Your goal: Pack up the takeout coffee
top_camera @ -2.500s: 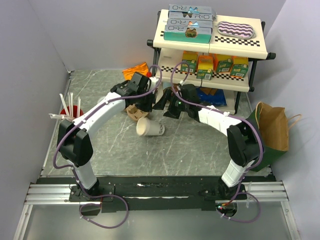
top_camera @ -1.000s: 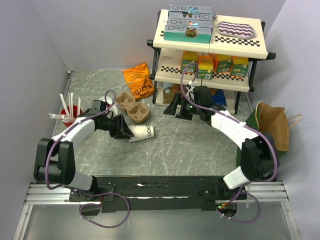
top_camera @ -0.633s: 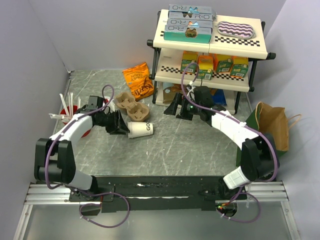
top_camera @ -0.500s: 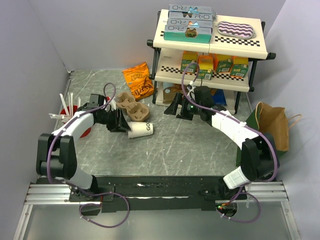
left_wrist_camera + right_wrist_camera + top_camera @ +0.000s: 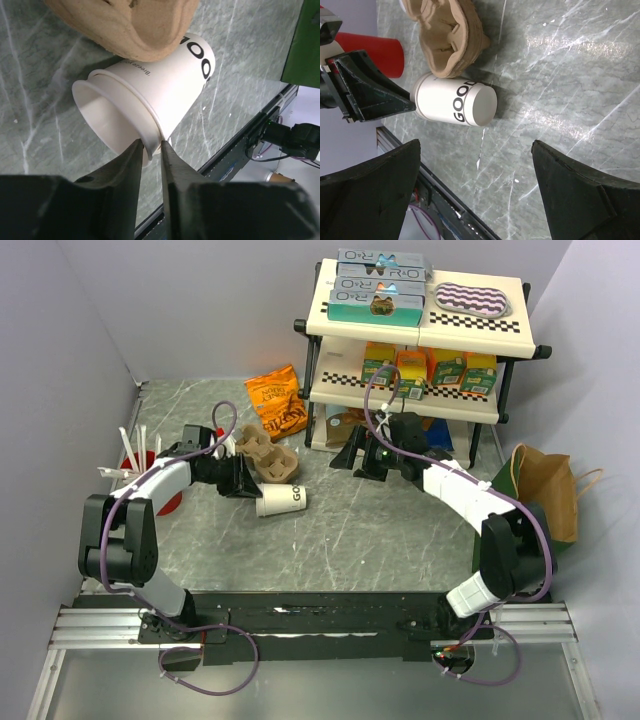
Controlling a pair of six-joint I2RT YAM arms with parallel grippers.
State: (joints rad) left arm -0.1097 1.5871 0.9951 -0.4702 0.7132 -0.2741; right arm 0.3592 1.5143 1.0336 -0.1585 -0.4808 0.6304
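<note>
The takeout coffee cup [image 5: 281, 500] is cream-white with black lettering. It lies on its side on the table with no lid, its open end toward the left. It also shows in the left wrist view [image 5: 150, 85] and the right wrist view [image 5: 452, 106]. My left gripper [image 5: 246, 489] is at that open end. In the left wrist view the left gripper [image 5: 151, 146] is closing on the cup's lower rim, with the wall between the fingers. The brown pulp carrier [image 5: 266, 458] lies just behind, touching the cup. My right gripper [image 5: 362, 462] is open and empty, held above the table right of the cup.
A red cup with straws [image 5: 140, 468] stands at the left. An orange snack bag [image 5: 278, 400] lies behind the carrier. A shelf rack [image 5: 420, 340] with boxes stands at the back right, and a brown paper bag [image 5: 548, 490] is at the right edge.
My left arm has drawn back from the carrier to the left. Its gripper has come to the cup's open end and is closing on the rim. The right arm has moved a little to the right.
</note>
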